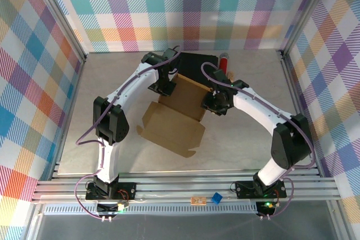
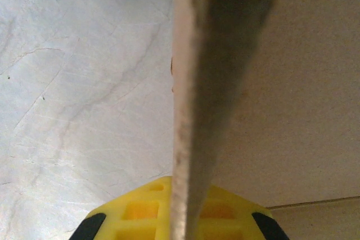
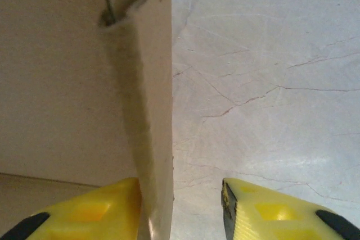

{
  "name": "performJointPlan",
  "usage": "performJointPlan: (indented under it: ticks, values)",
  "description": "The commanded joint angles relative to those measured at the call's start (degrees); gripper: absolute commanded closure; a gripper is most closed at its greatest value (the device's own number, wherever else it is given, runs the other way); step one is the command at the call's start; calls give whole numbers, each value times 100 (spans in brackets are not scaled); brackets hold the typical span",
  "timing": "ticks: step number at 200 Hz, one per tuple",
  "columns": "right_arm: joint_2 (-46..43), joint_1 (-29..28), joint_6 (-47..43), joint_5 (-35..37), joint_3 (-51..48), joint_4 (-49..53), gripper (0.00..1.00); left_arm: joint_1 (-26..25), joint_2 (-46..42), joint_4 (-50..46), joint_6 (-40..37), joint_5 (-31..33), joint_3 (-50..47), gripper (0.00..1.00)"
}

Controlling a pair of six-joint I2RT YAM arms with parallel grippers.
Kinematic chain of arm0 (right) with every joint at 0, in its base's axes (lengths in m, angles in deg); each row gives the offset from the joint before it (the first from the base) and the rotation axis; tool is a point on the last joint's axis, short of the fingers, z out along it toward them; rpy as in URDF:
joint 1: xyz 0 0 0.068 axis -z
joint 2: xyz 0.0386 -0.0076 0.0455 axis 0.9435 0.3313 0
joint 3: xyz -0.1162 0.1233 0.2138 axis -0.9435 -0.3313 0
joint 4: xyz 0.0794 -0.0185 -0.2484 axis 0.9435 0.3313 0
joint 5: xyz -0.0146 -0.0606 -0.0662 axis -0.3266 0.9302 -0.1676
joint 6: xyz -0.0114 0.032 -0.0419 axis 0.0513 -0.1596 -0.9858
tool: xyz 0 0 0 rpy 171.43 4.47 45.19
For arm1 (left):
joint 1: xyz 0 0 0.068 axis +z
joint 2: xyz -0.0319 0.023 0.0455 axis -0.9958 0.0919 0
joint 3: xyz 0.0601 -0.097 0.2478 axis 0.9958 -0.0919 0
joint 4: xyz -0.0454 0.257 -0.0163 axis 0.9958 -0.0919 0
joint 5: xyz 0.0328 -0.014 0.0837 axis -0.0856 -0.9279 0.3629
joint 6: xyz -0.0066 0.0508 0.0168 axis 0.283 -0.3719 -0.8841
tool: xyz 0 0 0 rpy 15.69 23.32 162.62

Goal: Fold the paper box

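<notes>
The paper box [image 1: 171, 123] is a brown cardboard sheet lying mid-table, its far part raised into walls. My left gripper [image 1: 166, 86] stands at the box's far left wall. In the left wrist view that wall's edge [image 2: 191, 111] runs straight between the yellow fingers, and the left gripper [image 2: 183, 217] is shut on it. My right gripper [image 1: 216, 104] straddles the right wall. In the right wrist view, the right gripper [image 3: 181, 209] is open: its left finger [image 3: 95, 212] rests against the upright flap [image 3: 154, 139], and the right finger [image 3: 270, 212] stands apart over bare table.
A black case [image 1: 197, 63] and a red-capped object [image 1: 224, 61] sit behind the box by the back wall. Aluminium rails [image 1: 185, 186] run along the near edge, with a small blue item [image 1: 216, 198] on them. Plaid walls close in three sides.
</notes>
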Motion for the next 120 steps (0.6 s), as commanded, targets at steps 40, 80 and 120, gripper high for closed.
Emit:
performJointPlan:
  ticks: [40,80,120]
  values:
    - [208,-48,530,62,211,-7,91,-79,-18,-146,120,-107,242,100]
    - [137,-41,1182,267,378,435,100,-110,-491,104,916,264,496,56]
    - [58,155,1903,163,413,612,100,-33,-1411,397,2289,401,709,41]
